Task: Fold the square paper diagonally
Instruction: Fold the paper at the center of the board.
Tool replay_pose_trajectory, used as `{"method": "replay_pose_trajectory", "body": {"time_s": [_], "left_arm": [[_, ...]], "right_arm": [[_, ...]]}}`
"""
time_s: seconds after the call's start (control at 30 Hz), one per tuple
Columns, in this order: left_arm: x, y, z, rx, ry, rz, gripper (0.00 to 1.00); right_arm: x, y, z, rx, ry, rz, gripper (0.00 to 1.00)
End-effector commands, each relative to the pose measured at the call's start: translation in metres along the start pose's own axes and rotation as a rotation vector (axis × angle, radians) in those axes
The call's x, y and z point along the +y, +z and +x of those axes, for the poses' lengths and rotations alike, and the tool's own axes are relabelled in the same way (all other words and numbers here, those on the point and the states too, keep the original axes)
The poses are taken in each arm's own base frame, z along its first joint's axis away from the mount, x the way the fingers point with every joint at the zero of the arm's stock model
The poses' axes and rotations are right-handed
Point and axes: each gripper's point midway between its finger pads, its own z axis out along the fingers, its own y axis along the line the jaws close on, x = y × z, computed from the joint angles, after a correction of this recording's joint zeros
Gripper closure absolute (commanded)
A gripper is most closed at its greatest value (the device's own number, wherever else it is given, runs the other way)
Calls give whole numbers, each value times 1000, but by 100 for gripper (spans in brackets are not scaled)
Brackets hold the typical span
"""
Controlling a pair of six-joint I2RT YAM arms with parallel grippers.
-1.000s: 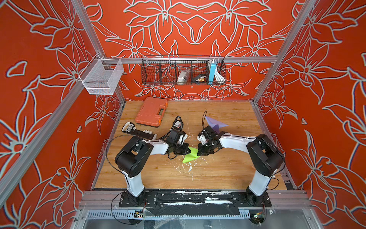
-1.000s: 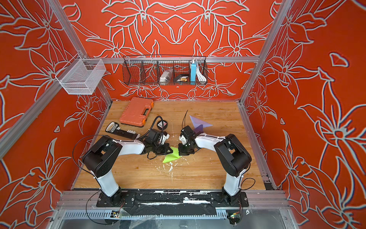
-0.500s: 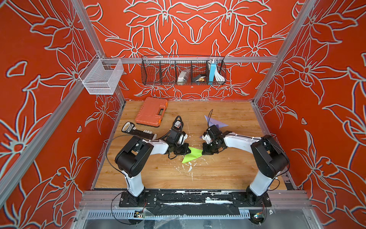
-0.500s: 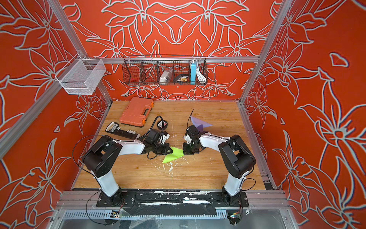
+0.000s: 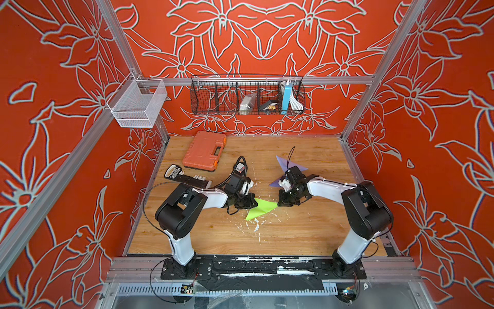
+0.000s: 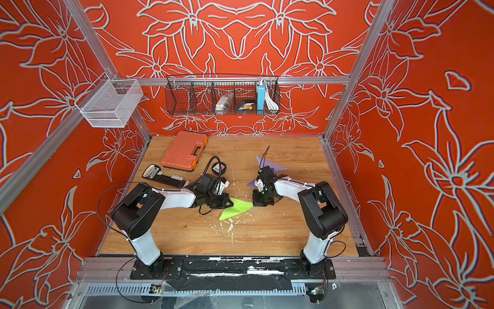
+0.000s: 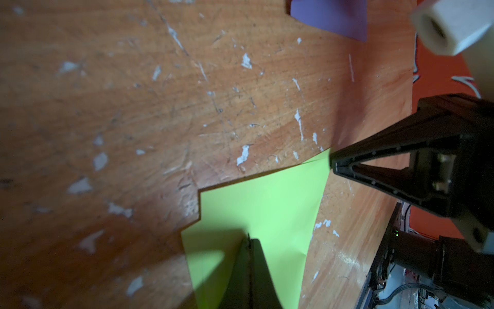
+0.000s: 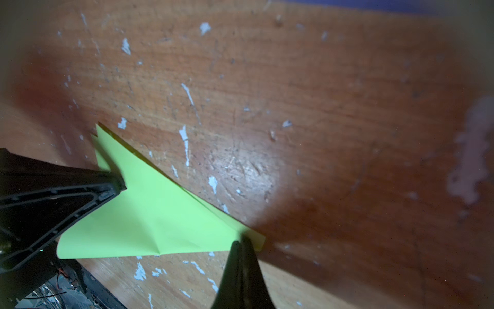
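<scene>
The green paper (image 5: 260, 210) (image 6: 236, 208) lies folded into a triangle on the wooden table. My left gripper (image 5: 254, 205) (image 6: 231, 205) is shut, and its tip rests on top of the paper (image 7: 267, 208) near its left corner. In the left wrist view the left gripper (image 7: 250, 240) has its jaws together above the sheet. My right gripper (image 5: 279, 204) (image 6: 254, 204) (image 8: 242, 242) is shut too. Its tip sits on the paper's (image 8: 149, 222) pointed right corner, and nothing shows between its jaws.
A folded purple paper (image 5: 290, 164) lies just behind the right wrist. An orange case (image 5: 204, 151), a black tool strip (image 5: 187, 178) and a small round black item (image 5: 240, 168) sit at the back left. White chips (image 5: 254, 227) dot the table in front of the paper.
My right gripper has slid to the right along the green paper to its right corner. The paper now shows longer and flatter. The left gripper has stayed in place.
</scene>
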Motion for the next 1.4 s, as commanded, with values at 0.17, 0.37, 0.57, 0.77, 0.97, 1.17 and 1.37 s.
{"method": "replay_pose_trajectory", "body": {"time_s": [0.17,0.37,0.57,0.77,0.97,1.17,1.37], "left_arm": [[26,7,19,66,-48,-95,100],[28,7,20,67,-47,-103,100],[29,8,19,66,-48,-107,100],[30,10,20,72,-53,-109,100],[30,10,20,73,-54,-111,100],[30,9,20,73,-51,-111,100],[29,8,20,73,-51,-110,100]], "right_arm": [[-14,-17,5,6,-25,81,100],[32,-37,16,-12,-99,-37,100],[72,-16,28,24,-146,-88,100],[82,12,27,47,-116,-88,100],[77,24,24,54,-92,-75,100],[78,22,22,40,-96,-79,100],[80,22,22,37,-97,-75,100]]}}
